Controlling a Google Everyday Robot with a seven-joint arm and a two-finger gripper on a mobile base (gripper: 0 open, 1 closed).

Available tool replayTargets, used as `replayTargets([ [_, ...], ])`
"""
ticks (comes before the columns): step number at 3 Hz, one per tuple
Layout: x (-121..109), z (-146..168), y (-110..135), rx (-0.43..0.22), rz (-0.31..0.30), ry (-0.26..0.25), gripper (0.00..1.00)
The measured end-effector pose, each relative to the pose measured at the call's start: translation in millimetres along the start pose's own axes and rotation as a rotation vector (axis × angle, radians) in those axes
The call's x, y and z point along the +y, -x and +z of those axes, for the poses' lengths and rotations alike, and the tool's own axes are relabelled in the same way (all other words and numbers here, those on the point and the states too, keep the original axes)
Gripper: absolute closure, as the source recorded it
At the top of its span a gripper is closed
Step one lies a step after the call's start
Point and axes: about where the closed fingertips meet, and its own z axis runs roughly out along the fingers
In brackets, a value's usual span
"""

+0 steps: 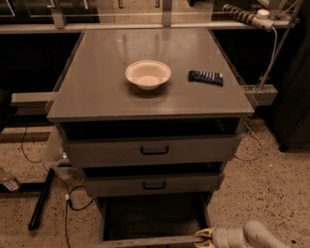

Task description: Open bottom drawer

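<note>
The grey bottom drawer (145, 240) stands pulled out at the foot of the cabinet. Its dark inside shows, and its front is cut off by the frame's lower edge, so its handle is hidden. My gripper (203, 238) is at the drawer front's right end, at the bottom of the frame, with its pale arm running off to the right. The mid-sized drawer (154, 184) and the wide top drawer (154, 150) above it are each out a little.
A white bowl (147, 73) and a dark flat bar (206, 77) lie on the cabinet top (97, 92). Cables (72, 203) and a black leg (41, 198) lie on the speckled floor at left. A power strip (244, 14) is at the back right.
</note>
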Motion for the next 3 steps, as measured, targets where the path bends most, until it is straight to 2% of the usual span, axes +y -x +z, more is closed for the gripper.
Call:
replayTargets([
  [1,-0.9,-3.7,4.6,0.0,-0.002,-0.001,1.0],
  [2,7.0,-8.4,6.8,0.013,-0.047,-0.041,1.0],
  [3,7.0,-8.2,6.9,0.013,-0.047,-0.041,0.82],
])
